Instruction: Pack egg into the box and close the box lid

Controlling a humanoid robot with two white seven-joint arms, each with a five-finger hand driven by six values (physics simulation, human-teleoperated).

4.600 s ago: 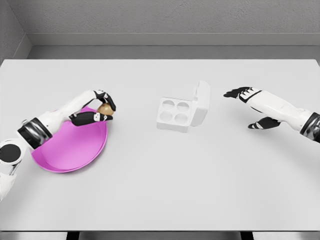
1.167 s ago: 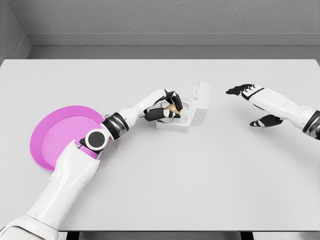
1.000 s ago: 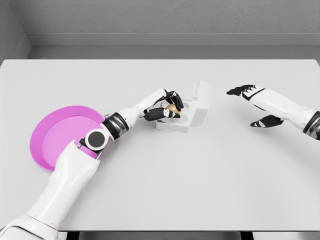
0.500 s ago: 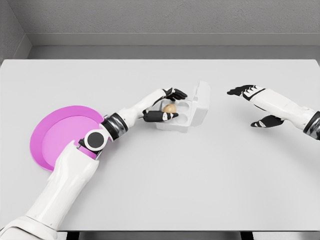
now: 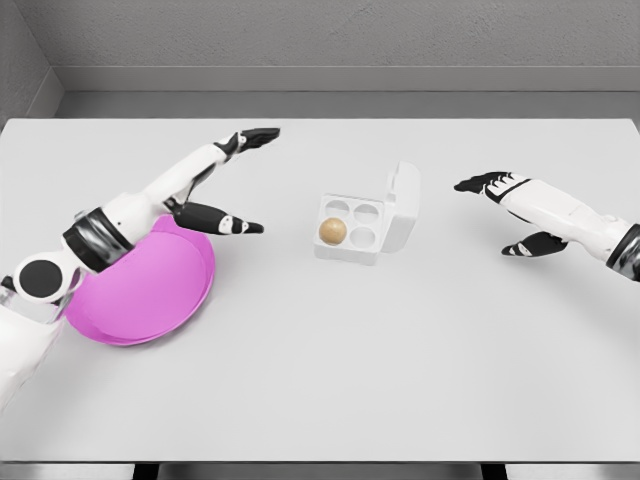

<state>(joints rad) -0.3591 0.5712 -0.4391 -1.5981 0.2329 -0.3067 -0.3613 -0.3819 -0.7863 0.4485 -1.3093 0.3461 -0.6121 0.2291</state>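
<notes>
Egg (image 5: 332,231) seated in the near-left cell of the box (image 5: 350,229); lid (image 5: 403,205) upright, not yet closed. Left robot hand (image 5: 237,180) and right robot hand (image 5: 505,214) both spread, empty, flanking the box.

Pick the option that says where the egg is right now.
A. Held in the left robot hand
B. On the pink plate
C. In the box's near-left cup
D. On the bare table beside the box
C. The egg sits in the near-left cup of the open white box, with the lid up; the left robot hand is spread open over by the pink plate and holds nothing.
</notes>
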